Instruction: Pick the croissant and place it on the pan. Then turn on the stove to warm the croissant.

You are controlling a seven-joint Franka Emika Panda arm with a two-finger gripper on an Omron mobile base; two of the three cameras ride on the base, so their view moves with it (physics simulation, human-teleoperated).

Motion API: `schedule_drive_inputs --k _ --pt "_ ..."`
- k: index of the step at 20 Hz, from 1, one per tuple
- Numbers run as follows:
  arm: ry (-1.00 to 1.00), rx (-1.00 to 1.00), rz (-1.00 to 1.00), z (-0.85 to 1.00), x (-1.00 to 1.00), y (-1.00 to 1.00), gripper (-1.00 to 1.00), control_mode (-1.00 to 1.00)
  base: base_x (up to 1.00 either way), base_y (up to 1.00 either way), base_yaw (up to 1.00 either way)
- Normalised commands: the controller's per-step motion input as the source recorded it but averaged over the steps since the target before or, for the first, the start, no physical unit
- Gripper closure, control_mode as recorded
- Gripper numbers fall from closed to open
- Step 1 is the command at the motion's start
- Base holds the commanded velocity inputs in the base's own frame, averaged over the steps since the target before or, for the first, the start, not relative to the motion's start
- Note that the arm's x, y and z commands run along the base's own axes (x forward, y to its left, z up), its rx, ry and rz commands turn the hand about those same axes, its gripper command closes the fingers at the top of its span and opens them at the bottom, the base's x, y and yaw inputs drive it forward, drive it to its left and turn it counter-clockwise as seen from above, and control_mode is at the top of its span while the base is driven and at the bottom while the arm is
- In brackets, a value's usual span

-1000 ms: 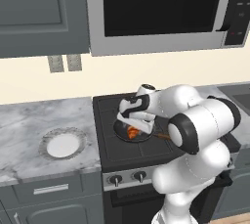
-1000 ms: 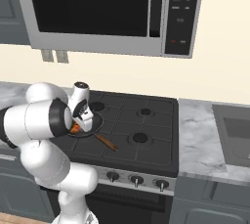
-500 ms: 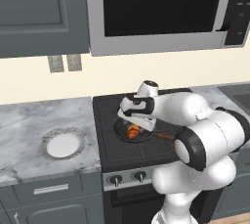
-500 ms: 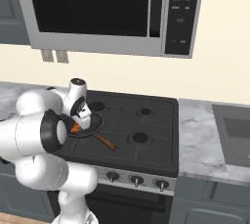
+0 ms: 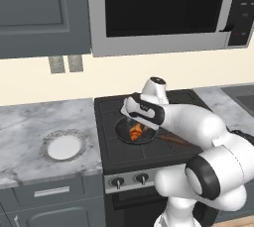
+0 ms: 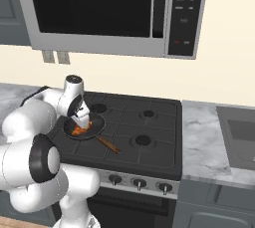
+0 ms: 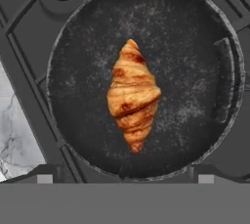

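Half the job looks done to us: the croissant (image 7: 133, 96) lies loose in the middle of the pan (image 7: 73, 52) on the stove (image 6: 149, 142), our gripper (image 5: 135, 122) hovers above with fingers spread (nothing held), and we judge the knobs (image 6: 139, 183) untouched.
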Motion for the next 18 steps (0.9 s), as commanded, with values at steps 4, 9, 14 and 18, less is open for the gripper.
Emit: schedule_drive_inputs --k 4,9,14,18 --pt "-0.07 0.0 0.01 0.34 -0.33 0.0 -1.0 -1.0 0.0 0.0 0.0" --pt "-0.06 -0.02 0.02 0.22 -0.42 0.01 -1.0 -1.0 0.0 0.0 0.0" --pt "-0.12 -0.05 0.03 0.13 -0.5 0.1 -1.0 -1.0 0.0 0.0 0.0" --pt "-0.16 -0.06 0.05 0.03 -0.58 0.19 -1.0 -1.0 0.0 0.0 0.0"
